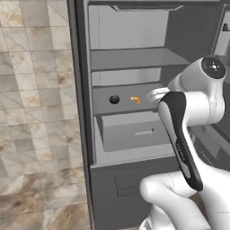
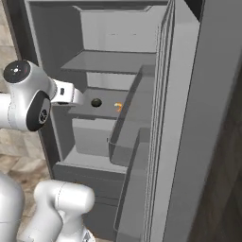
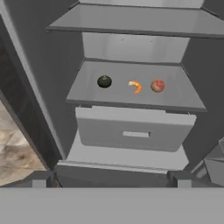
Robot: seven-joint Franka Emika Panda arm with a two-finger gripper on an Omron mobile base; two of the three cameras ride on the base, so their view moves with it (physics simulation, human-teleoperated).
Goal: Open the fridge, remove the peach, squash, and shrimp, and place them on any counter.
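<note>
The fridge [image 3: 52, 83] stands open, its door [image 2: 189, 118] swung out to the right. On its middle shelf, above the drawer [image 3: 135, 131], lie the dark green squash [image 3: 104, 81], the orange shrimp [image 3: 136, 86] and the reddish peach [image 3: 157, 85] in a row. The squash [image 1: 114, 99] and shrimp [image 1: 135, 99] also appear in the left base view, and again in the right base view as squash [image 2: 96, 102] and shrimp [image 2: 118, 107]. My gripper [image 3: 113, 180] is open and holds nothing, hovering in front of the fridge at about middle shelf height. The counter is out of view.
Door bins [image 2: 127, 142] jut from the inside of the open door on the right of the opening. An upper shelf [image 3: 131, 22] sits above the items. A tiled wall [image 1: 36, 112] lies left of the fridge.
</note>
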